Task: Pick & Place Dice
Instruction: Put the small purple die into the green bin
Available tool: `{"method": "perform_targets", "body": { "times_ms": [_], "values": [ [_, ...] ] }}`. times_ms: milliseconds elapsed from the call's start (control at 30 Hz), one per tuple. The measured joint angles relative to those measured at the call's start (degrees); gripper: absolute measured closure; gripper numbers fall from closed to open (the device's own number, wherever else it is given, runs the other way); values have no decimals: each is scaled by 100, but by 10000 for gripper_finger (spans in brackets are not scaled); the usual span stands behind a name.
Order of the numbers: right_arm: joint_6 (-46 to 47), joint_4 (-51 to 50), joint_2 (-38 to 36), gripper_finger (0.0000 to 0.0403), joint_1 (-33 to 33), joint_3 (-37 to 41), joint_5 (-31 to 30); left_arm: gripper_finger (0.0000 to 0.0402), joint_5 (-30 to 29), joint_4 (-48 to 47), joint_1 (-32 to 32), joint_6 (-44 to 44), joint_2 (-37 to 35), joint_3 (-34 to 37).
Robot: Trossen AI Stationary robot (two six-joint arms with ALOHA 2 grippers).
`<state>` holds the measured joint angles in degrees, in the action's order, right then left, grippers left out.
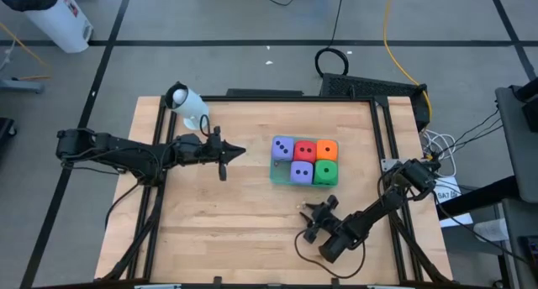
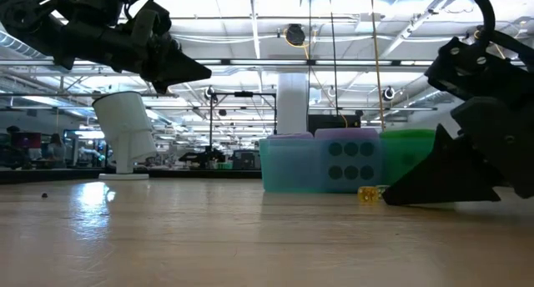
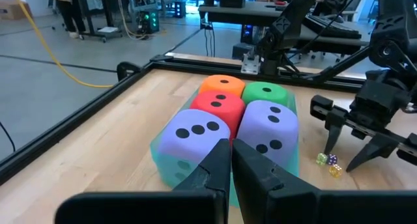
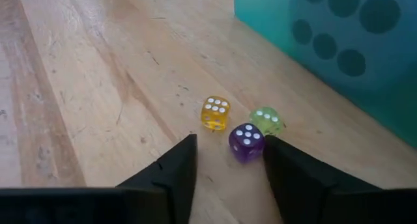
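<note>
Currently I read the right gripper [image 1: 313, 215] low over the wooden table [image 1: 210, 230], near its front edge, arm bent back toward the right rail. Its fingers [image 4: 171, 168] stand apart, holding nothing; between and just ahead of the tips lie three small translucent dice, one yellow [image 4: 215, 112], one purple [image 4: 246, 142], one pale green [image 4: 267, 120], touching or nearly so.

I see the left gripper [image 1: 225, 155] held above the table left of centre, arm stretched level from the left side, tips pointing at the big cubes. Its fingers [image 3: 215, 168] are pressed together with nothing between them.

Five large foam dice sit packed in the flat translucent teal tray [image 1: 275, 173]: two purple [image 1: 284, 146] [image 1: 301, 172], a red [image 1: 305, 150], an orange [image 1: 327, 149], a green [image 1: 326, 172].

From the low view the red and orange cubes are hidden behind the front row. A white cylindrical holder on a stand [image 1: 187, 103] sits at the table's back left corner.
</note>
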<state>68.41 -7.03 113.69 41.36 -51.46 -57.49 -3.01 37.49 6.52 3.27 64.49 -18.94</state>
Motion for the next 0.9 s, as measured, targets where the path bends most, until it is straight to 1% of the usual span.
{"method": "perform_targets", "body": {
  "times_ms": [300, 433, 600, 900],
  "values": [
    [34, -71, 7, 311, -4, 141, 48, 376, 0, -4, 0, -1, 0, 0],
    [-97, -21, 9, 330, -7, 149, 50, 376, 0, -4, 0, 0, 0, 0],
    [-719, 293, 9, 334, -7, 153, 50, 376, 0, -4, 0, 11, 0, 0],
    [-1058, 401, 9, 325, -9, 153, 52, 376, 0, -1, 0, 24, 0, 0]
  ]
}}
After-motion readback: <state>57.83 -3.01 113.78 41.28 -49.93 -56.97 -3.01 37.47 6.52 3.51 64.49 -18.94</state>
